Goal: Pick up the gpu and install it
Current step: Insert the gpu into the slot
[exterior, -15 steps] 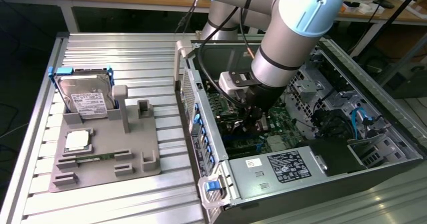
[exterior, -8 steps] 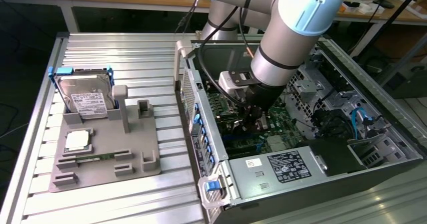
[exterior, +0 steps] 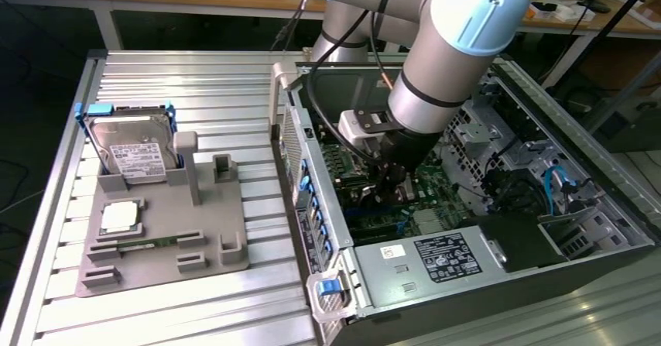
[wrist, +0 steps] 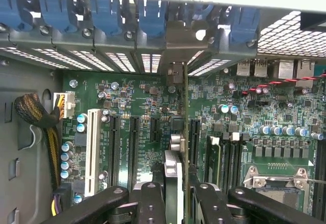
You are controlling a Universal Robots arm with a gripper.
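Clamping the gpu edge-on, the gripper hangs inside the computer case (on a ribbed metal table).

Arm: silver-grey links, pale blue joint caps. It comes in from the far side of the exterior view, with the last link angled steeply down toward the exterior view's left.

Wrist: ringed by a black band, with a small grey camera block mounted on its side.

Gripper: black, pointing downward, well below the elbow joint.

In the wrist view, the gripper has two black fingers drawn in close. They clamp the gpu from either side (card edge-on, upright between them). Outer linkage bars splay away on both sides.
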